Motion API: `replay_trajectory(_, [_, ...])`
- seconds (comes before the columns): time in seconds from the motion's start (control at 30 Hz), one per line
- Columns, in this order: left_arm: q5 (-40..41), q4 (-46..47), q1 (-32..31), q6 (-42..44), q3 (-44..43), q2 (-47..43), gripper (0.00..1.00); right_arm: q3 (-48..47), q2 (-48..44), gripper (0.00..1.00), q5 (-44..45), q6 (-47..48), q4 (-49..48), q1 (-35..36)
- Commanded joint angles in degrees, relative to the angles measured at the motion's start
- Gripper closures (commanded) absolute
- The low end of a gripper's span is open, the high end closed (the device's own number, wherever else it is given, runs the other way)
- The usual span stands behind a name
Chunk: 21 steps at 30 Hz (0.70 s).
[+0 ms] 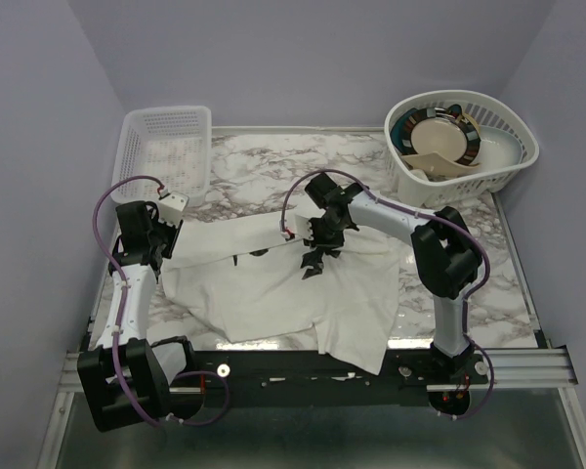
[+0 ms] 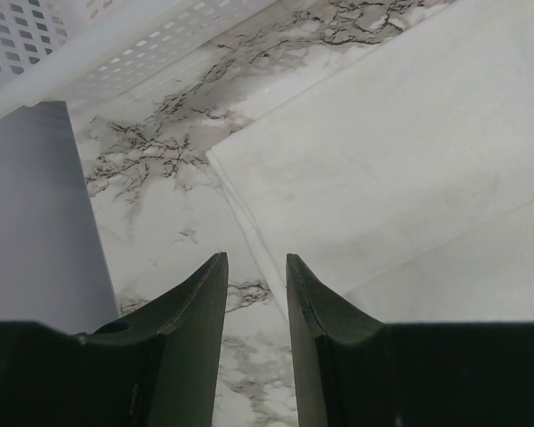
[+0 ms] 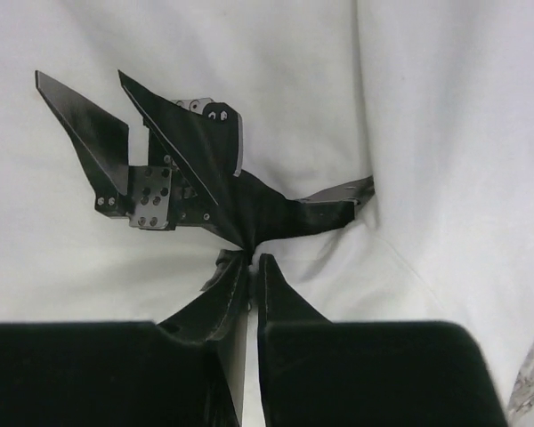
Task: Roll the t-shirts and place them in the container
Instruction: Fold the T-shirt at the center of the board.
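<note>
Note one white t-shirt (image 1: 264, 293) spread open across the middle of the marble bench (image 1: 303, 161), loose and creased, not rolled. Note its near right corner lapping over the front edge of the bench onto the black rail (image 1: 273, 369). Note a black print (image 3: 205, 178) on the cloth, plain in the right wrist view, just ahead of the fingertips.

Follow the right arm (image 1: 391, 217) from its base inward and down to the middle of the t-shirt. Record the right jaws as all but closed, fingertips (image 3: 276, 289) pressed into the cloth at the lower edge of the print, with a thin fold of white cloth pinched between them and creases drawn in toward that spot. Enter as gripping the t-shirt.

Follow the left arm (image 1: 124, 298) up along the left side of the bench to the left edge of the t-shirt. Record the left jaws as partly open, with nothing held between the fingertips (image 2: 209, 285). Through the gap, note bare marble and the hemmed edge of the cloth. Record those fingertips as well clear of the bench.

Log a white lattice basket (image 1: 166, 132) at the back left corner, just behind the left arm and apart from the t-shirt. Log a second, oval white basket (image 1: 498, 164) at the back right corner, holding a plate (image 1: 439, 132) with a striped rim among other dishes, well apart from the t-shirt.
</note>
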<state>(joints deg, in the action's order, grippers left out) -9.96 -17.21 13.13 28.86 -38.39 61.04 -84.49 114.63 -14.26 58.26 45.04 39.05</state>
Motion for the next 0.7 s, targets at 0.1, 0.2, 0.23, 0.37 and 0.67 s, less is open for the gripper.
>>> replay_trajectory(0.1, [-2.0, 1.4, 0.4, -0.7, 0.5, -0.2, 0.57, -2.0, -2.4, 0.66, -0.2, -1.9, 1.6, 0.4])
replay_trajectory(0.2, [-2.3, 1.4, 0.3, -0.7, 0.2, 0.0, 0.57, -1.1, -2.4, 0.66, 0.6, -1.8, 1.3, 0.3])
replay_trajectory(0.23, [-2.3, 1.4, 0.3, -0.7, 0.2, 0.0, 0.57, -0.9, -2.4, 0.66, 0.9, -1.7, 1.3, 0.4])
replay_trajectory(0.37, [-2.2, 1.3, 0.3, -0.6, 0.1, 0.1, 0.57, -0.5, -2.1, 0.69, 1.1, -1.7, 1.4, 0.4])
replay_trajectory(0.67, [-2.3, 1.3, 0.4, -0.6, 0.1, 0.0, 0.56, -4.7, -2.6, 0.82, -1.7, -5.3, 4.4, 0.3])
